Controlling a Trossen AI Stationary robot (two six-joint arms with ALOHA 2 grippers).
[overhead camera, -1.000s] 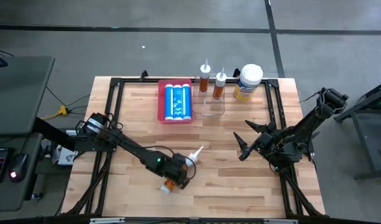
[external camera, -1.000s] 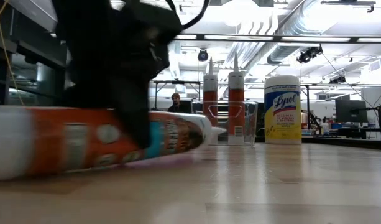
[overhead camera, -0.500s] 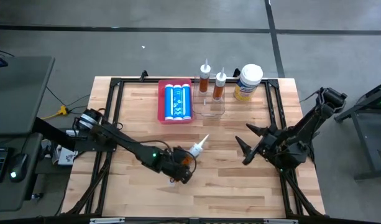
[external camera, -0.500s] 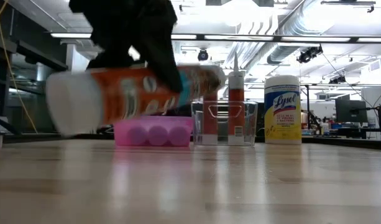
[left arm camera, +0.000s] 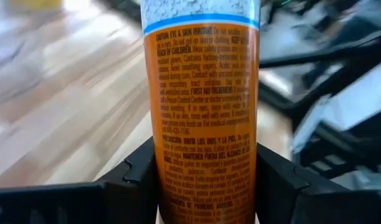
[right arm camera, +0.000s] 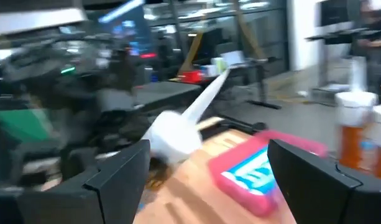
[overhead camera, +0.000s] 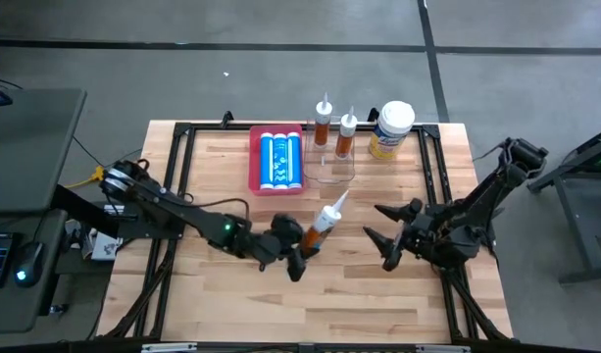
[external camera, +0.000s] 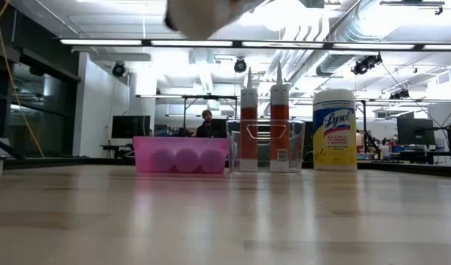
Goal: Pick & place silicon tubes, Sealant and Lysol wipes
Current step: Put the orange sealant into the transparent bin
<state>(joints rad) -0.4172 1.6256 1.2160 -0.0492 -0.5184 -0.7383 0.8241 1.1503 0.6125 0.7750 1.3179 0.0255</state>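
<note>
My left gripper [overhead camera: 302, 247] is shut on an orange sealant tube [overhead camera: 322, 222] with a white nozzle [overhead camera: 339, 199], held above the table's middle. The tube fills the left wrist view [left arm camera: 202, 112]. Its blurred white end shows at the top of the low view [external camera: 203, 13]. My right gripper [overhead camera: 378, 235] is open and empty, just right of the tube, and its wrist view shows the nozzle [right arm camera: 191, 119]. Two more tubes [overhead camera: 324, 122] [overhead camera: 347, 131] stand upright in a clear container [overhead camera: 331, 167]. The Lysol wipes [overhead camera: 391, 128] stand on their base at the far right. My left gripper pinches the tube's orange body [left arm camera: 173, 186] between its two fingers [left arm camera: 133, 182], on its round sides, toward the base end. The fingers lie across the tube. The tube is lifted clear of the table, with its nozzle slanting toward the far right.
A pink tray [overhead camera: 256, 162] with blue tubes lies at the far middle, left of the clear container. A black frame [overhead camera: 182, 132] runs around the table edge. Bare wood lies along the near half. A person shows far off in the room [external camera: 207, 121].
My left gripper has lifted the tube off the table and carried it up, right and toward the far edge. The tube has risen from lying on the wood to well clear of it, and its nozzle has swung toward the clear container.
</note>
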